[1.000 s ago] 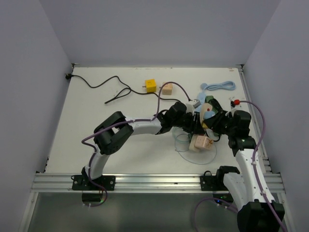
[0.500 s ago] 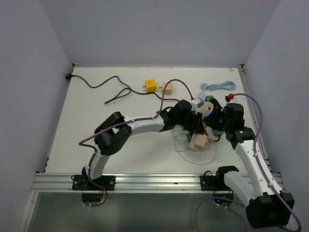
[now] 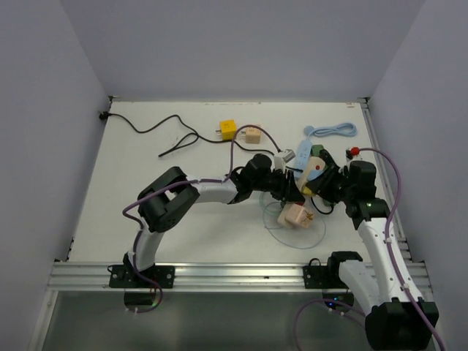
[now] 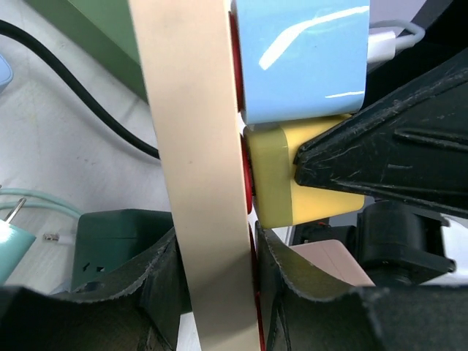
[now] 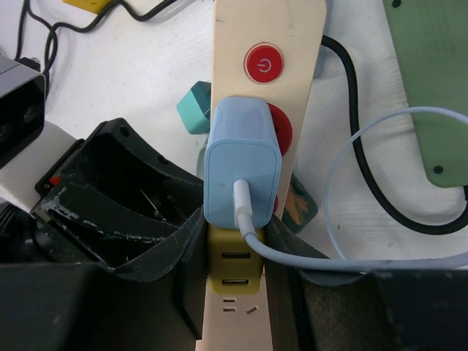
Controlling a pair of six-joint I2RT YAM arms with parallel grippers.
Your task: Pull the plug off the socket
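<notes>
A beige power strip (image 5: 267, 29) with a red button carries a light blue plug (image 5: 241, 161) and, just below it, a yellow plug cube (image 5: 232, 270). My right gripper (image 5: 234, 256) is shut on the yellow plug, one finger on each side. My left gripper (image 4: 216, 278) is shut on the beige strip (image 4: 197, 146) across its thickness, below the yellow plug (image 4: 274, 175). Both meet at the right middle of the table in the top view, left gripper (image 3: 295, 183), right gripper (image 3: 316, 187). A green power strip (image 5: 431, 88) with a black cord lies on the table beside them; no gripper holds it.
A pink plug cube (image 3: 296, 214) and thin looped cables lie below the grippers. A teal plug (image 5: 194, 106) and a dark green cube (image 4: 117, 241) sit near the strip. A yellow cube (image 3: 228, 129), beige cube (image 3: 252, 134), black cord (image 3: 153, 130) and coiled light blue cable (image 3: 333, 130) lie farther back.
The left arm's wrist has shifted a little left and the right wrist has turned. The beige strip with its plugs has moved and tilted between the two grippers.
</notes>
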